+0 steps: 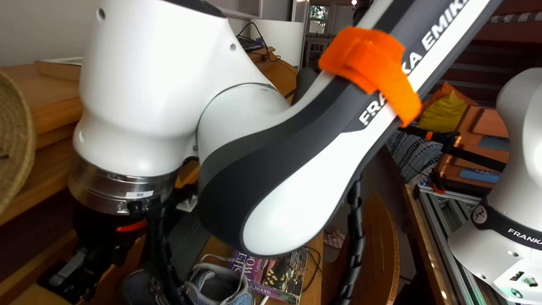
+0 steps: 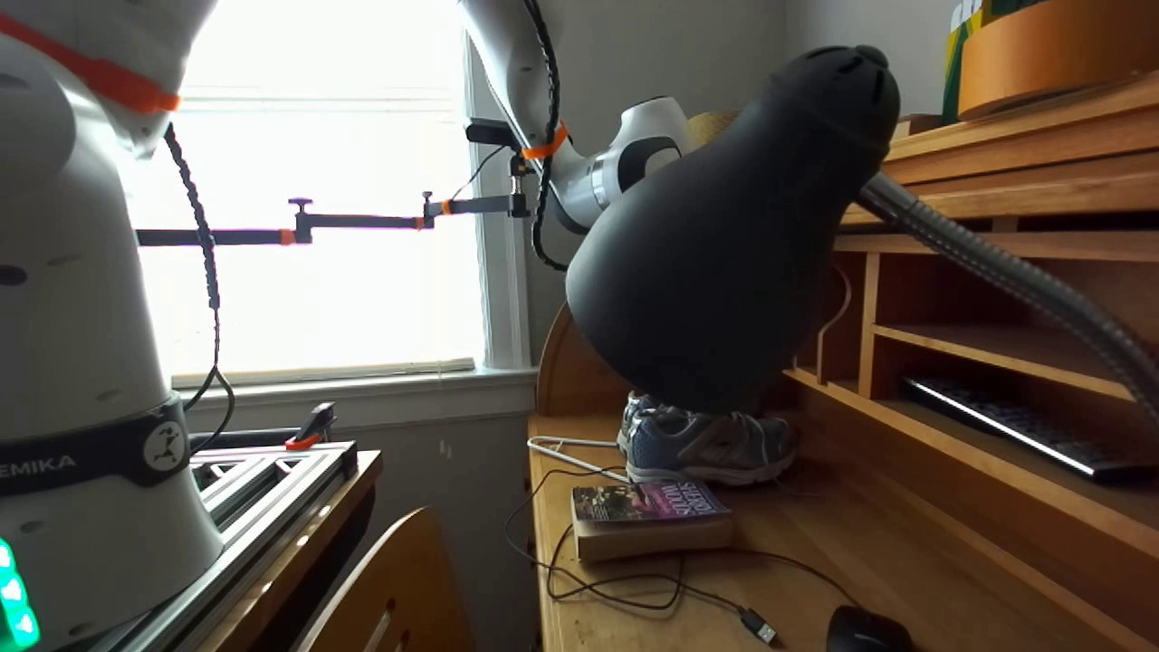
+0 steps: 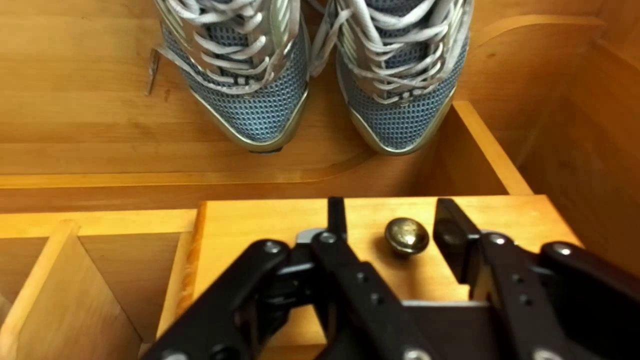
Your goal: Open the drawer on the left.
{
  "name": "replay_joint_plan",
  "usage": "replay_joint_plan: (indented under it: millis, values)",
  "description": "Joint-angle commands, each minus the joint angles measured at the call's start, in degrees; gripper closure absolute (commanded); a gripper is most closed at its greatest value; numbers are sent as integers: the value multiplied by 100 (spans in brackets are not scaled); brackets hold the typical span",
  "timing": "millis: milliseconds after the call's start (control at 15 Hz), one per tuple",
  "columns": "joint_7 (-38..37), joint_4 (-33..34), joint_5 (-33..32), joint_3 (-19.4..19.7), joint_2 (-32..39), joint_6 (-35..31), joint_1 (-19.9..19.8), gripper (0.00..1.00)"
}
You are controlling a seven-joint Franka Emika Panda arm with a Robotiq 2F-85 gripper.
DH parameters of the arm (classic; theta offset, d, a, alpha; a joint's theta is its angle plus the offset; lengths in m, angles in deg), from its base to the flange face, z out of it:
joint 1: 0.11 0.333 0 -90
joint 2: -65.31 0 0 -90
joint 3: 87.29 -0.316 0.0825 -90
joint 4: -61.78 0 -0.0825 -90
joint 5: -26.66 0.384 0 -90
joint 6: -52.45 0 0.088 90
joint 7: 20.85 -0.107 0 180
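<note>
Honey-coloured wood: the drawer point(image 3: 260, 220) is sitting at lower centre of the wrist view, pigeonhole compartments point(image 3: 100, 270) showing at lower left, running shoes point(image 3: 260, 110) resting on the surface point(image 3: 80, 100) up top. Small brass-coloured knob point(image 3: 406, 236) is sticking out right of frame centre, near mid-width of the front. Jaws are standing spread, one either side of the knob, holding nothing; the frame-right one is sitting just beside it. Contact isn't looking made, but depth isn't reading well.

Guessing on handling: drawer is probably running light but stiff, maybe dragging in its slot. Knob is looking hard, smooth and rounded, so I'm expecting slip if the grip is landing on the outer dome. I'm favouring closing behind the rim: centring first, squeezing firmly, then pulling straight out along the knob's axis. Metal shouldn't be minding the force. Sideways yanking is worrying me; it could be racking the drawer or rolling off the knob.
</note>
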State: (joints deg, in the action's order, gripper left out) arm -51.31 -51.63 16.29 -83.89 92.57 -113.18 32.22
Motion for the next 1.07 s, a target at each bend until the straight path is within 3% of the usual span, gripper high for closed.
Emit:
replay_joint_plan:
  millis: [0,133,200,400,600,667,733,1000]
  values:
    - [-80,274,-171,310,334,-210,208,57]
    - [-74,329,-159,383,387,-291,318,64]
    - [-60,362,-129,428,413,-338,369,59]
    - [-44,399,-98,586,454,-398,505,60]
    - [-43,394,-60,641,458,-407,582,76]
    - [-34,405,-24,618,464,-444,596,89]
    - [-17,404,-8,610,463,-456,601,95]
    - [-24,335,72,564,377,-214,605,94]
